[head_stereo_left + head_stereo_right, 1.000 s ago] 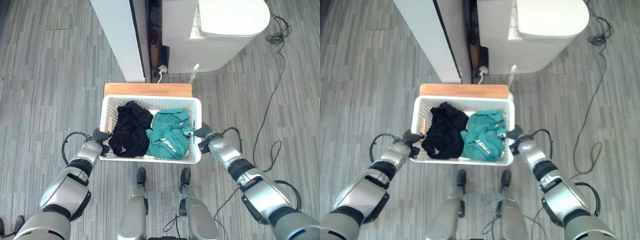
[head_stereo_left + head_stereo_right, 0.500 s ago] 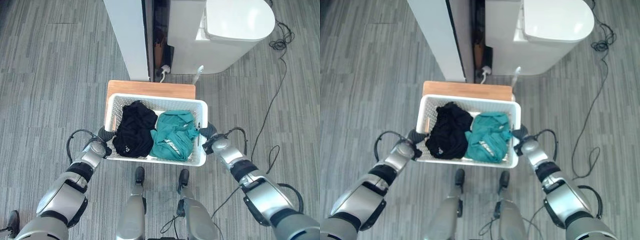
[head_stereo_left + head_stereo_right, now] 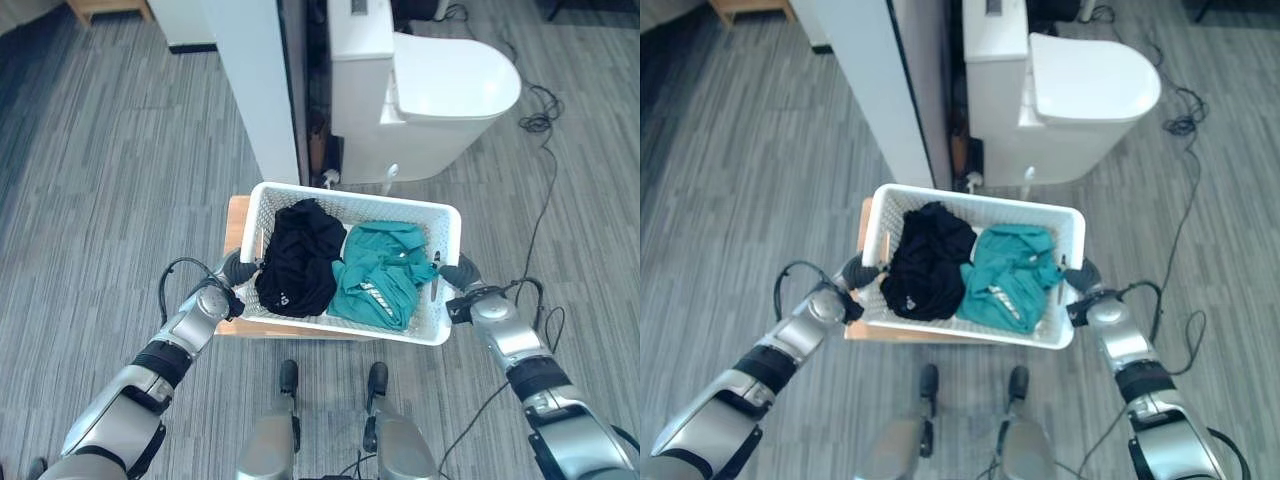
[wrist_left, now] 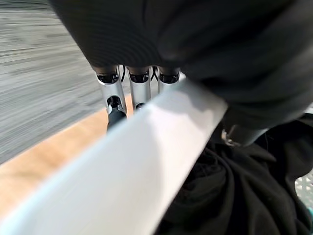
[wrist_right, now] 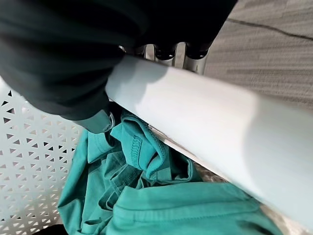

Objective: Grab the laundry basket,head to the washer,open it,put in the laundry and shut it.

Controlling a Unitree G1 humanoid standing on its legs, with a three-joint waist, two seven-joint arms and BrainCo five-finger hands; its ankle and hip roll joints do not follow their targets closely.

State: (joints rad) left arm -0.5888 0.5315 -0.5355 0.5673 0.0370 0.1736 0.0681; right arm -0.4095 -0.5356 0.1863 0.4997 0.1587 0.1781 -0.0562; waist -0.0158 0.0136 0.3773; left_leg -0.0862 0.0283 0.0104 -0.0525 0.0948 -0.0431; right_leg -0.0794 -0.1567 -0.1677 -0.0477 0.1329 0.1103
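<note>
I hold a white laundry basket (image 3: 352,194) between both hands, tilted a little over a low wooden stand (image 3: 236,226). My left hand (image 3: 226,292) is shut on the basket's left rim (image 4: 122,186), its fingers (image 4: 113,93) hooked under the edge. On the opposite rim (image 5: 210,132) my right hand (image 3: 465,293) is shut in the same way. Inside lie a black garment (image 3: 298,258) on the left and a teal garment (image 3: 382,275) on the right. Beyond the basket stands a white toilet (image 3: 440,90) with a rounded top.
A tall white panel (image 3: 255,90) rises left of the toilet, with a dark gap between them. A black cable (image 3: 540,170) trails over the grey plank floor to the right. More wooden furniture (image 3: 105,8) shows at the far left corner.
The basket has come up off the wooden stand and now sits to the right of it, nearer my head. The whole view has shifted too. Both hands keep their hold.
</note>
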